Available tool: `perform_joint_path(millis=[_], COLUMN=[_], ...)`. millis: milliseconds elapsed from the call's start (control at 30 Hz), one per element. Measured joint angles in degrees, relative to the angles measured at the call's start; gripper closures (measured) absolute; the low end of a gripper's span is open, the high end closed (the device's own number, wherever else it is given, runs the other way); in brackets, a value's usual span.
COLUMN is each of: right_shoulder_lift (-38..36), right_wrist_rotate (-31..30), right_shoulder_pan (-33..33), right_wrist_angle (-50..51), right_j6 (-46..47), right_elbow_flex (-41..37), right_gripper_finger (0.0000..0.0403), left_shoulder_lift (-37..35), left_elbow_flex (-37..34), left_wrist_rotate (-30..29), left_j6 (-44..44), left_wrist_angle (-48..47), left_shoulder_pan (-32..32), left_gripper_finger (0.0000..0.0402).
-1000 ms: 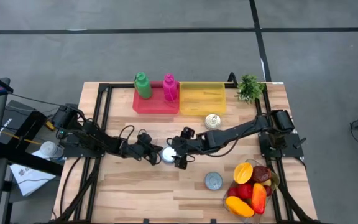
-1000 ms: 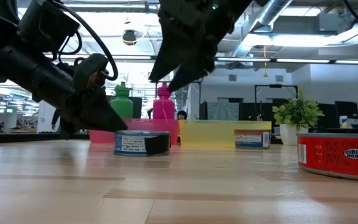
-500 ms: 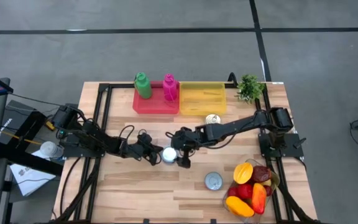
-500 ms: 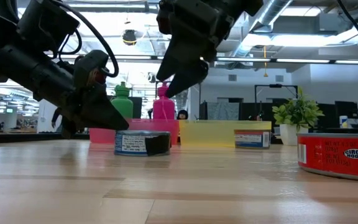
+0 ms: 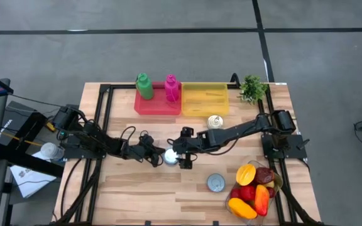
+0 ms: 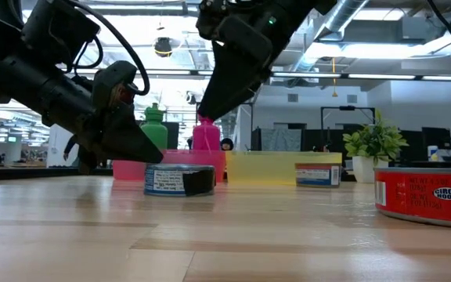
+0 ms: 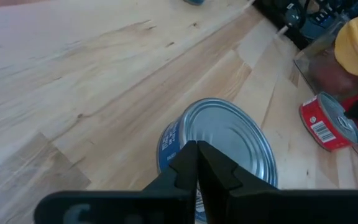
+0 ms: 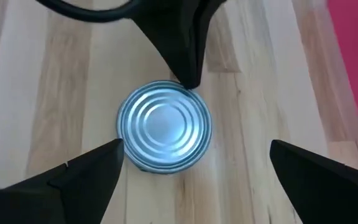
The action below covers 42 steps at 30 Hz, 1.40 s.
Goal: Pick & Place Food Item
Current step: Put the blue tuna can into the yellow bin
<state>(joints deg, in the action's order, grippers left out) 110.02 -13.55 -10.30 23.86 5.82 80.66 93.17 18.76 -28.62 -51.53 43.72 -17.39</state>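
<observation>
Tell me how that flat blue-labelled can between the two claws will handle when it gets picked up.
The blue-labelled can looks like rigid metal, so it should not flex. Low and wide, lying flat, it is unlikely to tip or roll. Its smooth sides may slip between the right claw fingers.

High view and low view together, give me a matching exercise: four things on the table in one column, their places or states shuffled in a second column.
Things:
1. blue-label can
2. red-label can
3. green bottle
4. left gripper

States:
A. standing in the pink tray
B. jaws shut, tips at the blue-label can
C. beside the fruit container
D. under the open right gripper

Pairs: 1-D, 2-C, 3-A, 4-B
</observation>
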Motion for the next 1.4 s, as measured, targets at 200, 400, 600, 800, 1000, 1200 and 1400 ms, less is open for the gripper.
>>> perform_joint_path(millis=[200, 400, 600, 800, 1000, 1200, 1400], right_shoulder_lift=[0.03, 3.2, 8.48, 14.14, 15.74, 12.83, 12.05], right_wrist_rotate=[7.53, 8.39, 8.38, 8.23, 7.9, 2.71, 0.45], right_shoulder_pan=[1.02, 1.11, 0.94, 0.97, 0.96, 1.0, 1.68], right_wrist_angle=[-0.75, -7.31, -7.35, -4.56, 3.0, 8.54, 10.2], right_j6=[-1.3, -3.2, -3.06, -1.71, -1.3, 0.15, 1.47], right_elbow_flex=[0.0, 0.07, 3.06, 7.81, 11.68, 12.46, 12.59], right_gripper_finger=[0.0003, 0.0003, 0.0003, 0.0003, 0.0003, 0.0003, 0.0003], left_shoulder_lift=[0.0, 0.0, 0.0, 0.0, 0.0, 0.0, 0.0], left_elbow_flex=[0.0, 0.0, 0.04, 0.04, 0.04, 0.02, 0.02], left_wrist_rotate=[-0.31, -0.31, -0.31, -0.29, -0.26, -0.26, -0.26], left_j6=[0.0, -0.13, -0.09, -0.04, -0.01, 0.07, 0.07], left_wrist_angle=[0.29, 0.4, 0.43, 0.28, 0.2, -0.22, -0.34], left_shoulder_pan=[0.11, 0.11, 0.11, 0.11, 0.11, 0.11, 0.11], left_gripper_finger=[0.0402, 0.0402, 0.0402, 0.0402, 0.0402, 0.0402, 0.0402])
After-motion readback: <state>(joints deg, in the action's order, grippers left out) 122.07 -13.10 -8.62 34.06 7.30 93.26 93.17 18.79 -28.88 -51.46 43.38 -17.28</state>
